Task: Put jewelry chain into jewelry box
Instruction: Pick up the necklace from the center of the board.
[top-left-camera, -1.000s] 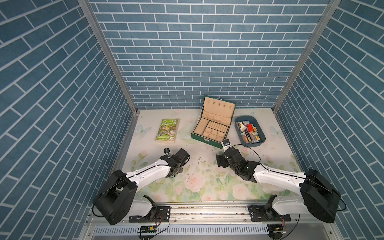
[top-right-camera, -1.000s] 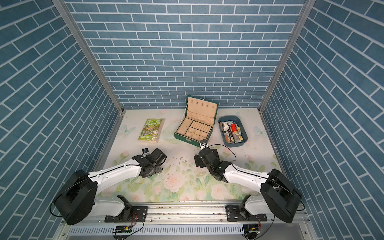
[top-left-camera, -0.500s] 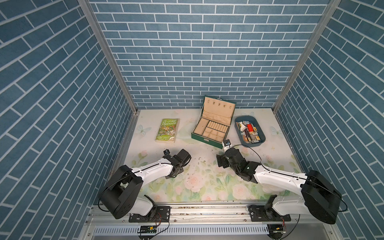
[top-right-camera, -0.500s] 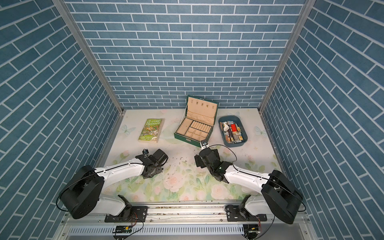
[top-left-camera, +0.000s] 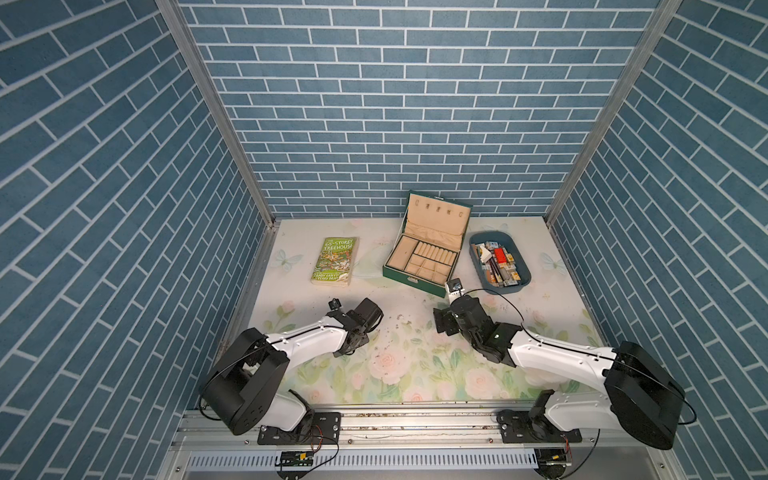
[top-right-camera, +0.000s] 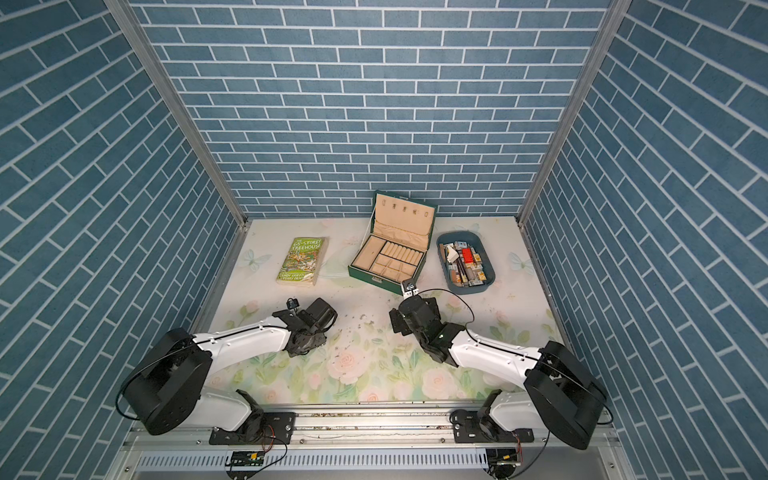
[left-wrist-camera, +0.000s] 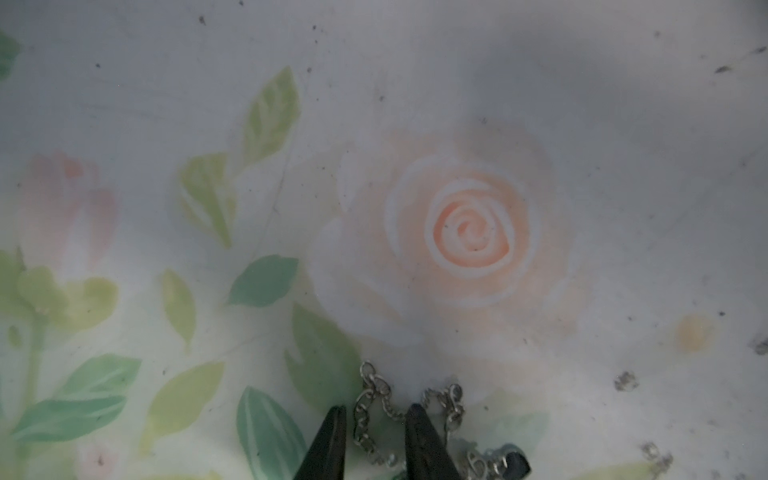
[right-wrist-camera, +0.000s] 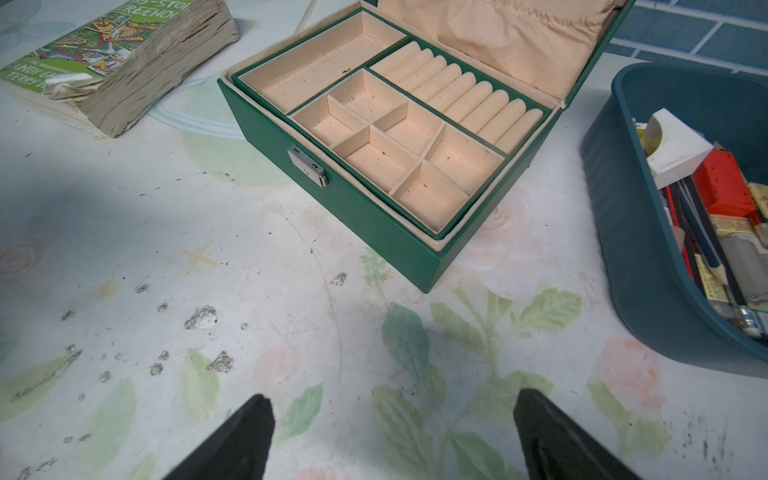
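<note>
Closest to me, the left gripper (left-wrist-camera: 376, 415) is hanging low over the floral table cover (top-left-camera: 395, 374). Its jaws are standing narrow, with a slim gap between the two dark fingertips (left-wrist-camera: 417, 436). The jewelry chain (left-wrist-camera: 362, 419) is lying loose on the cover right there, in the front left part of the table. One strand is running through that gap and another is curling round the outside of a fingertip. I cannot see it being pinched. Its small dark end piece (left-wrist-camera: 517, 463) is resting just beside them, and a printed peach rose (left-wrist-camera: 471, 237) is showing a little way off.

Across from it, the right gripper (right-wrist-camera: 392, 409) is hovering above the cover with its jaws spread wide and nothing between them.

Farther back, well apart from the chain, the jewelry box (right-wrist-camera: 374, 224) is sitting with its lid up. Its beige compartments and ring rolls are lying bare. A green paperback book (top-left-camera: 334, 261) is lying to its left, and a blue tray (top-left-camera: 521, 282) of small items is standing to its right. The blue brick wall (top-left-camera: 374, 124) is rising behind them.
</note>
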